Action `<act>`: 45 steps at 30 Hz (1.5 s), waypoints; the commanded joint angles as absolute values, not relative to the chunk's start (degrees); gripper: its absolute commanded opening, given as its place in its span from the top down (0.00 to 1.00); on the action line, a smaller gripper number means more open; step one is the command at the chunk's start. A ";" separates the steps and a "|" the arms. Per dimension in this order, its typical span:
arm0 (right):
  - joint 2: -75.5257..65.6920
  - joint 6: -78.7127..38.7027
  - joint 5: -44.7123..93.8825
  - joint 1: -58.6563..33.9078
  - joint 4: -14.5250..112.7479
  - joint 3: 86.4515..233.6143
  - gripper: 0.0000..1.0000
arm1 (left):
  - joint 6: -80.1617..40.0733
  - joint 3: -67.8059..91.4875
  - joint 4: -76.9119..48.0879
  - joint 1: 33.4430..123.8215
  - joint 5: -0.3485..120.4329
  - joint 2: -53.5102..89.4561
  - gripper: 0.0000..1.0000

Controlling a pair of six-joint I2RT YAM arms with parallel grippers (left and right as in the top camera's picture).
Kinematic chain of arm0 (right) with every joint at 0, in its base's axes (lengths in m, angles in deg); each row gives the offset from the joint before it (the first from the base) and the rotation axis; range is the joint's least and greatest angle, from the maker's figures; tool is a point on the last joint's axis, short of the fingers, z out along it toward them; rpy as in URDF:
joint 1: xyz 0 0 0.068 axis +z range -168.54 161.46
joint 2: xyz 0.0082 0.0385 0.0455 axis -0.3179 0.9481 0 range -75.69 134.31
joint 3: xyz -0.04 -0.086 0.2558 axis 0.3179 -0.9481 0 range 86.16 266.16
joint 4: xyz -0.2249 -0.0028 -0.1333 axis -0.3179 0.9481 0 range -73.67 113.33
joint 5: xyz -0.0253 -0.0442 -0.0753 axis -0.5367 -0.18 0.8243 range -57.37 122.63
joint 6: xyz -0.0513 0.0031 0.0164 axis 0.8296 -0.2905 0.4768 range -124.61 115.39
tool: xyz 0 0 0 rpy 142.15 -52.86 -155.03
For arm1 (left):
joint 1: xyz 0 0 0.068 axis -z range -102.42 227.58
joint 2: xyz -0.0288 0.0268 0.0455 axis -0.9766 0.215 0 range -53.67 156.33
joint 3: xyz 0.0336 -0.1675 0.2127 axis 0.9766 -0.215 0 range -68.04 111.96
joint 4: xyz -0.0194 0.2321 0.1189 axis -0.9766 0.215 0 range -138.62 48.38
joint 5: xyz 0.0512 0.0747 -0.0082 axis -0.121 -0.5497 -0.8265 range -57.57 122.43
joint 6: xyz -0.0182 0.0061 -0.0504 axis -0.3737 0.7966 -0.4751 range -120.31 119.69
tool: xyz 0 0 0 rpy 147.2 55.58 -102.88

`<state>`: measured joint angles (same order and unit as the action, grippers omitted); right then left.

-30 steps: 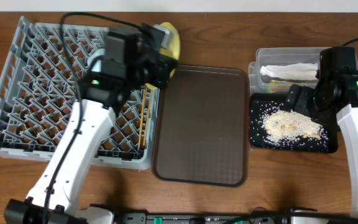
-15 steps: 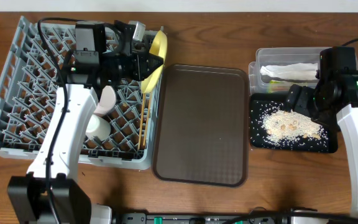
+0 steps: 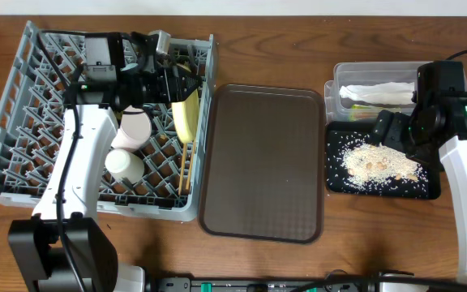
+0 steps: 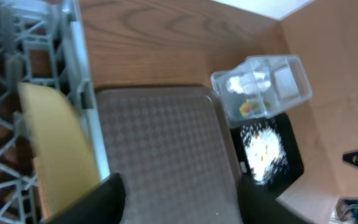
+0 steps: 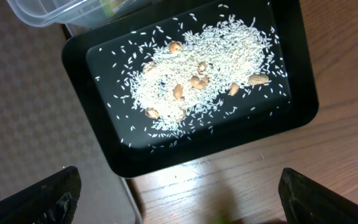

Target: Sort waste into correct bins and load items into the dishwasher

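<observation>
The yellow plate stands on edge among the pegs at the right side of the grey dishwasher rack. My left gripper is open just beside it. Nothing is between its fingers, and the plate lies outside the left finger. A white bowl, a white cup and chopsticks sit in the rack. My right gripper hangs open and empty over the black tray of rice scraps.
The brown serving tray lies bare between the rack and the bins. The clear tub behind the black tray holds a white napkin. Bare wood runs along the table's front and far edges.
My left gripper carried the yellow plate down from the rack's back right corner into the pegs, then opened off it. The right arm has not moved.
</observation>
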<state>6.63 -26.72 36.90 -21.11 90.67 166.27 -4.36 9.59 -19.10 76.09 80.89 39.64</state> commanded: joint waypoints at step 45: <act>-3.64 -12.22 28.27 -12.45 71.29 156.68 0.01 | 1.56 -1.03 16.40 72.52 43.56 4.02 0.15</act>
<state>2.63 -13.03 28.36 -13.04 73.01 160.77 -0.32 2.14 17.73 72.59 44.04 10.53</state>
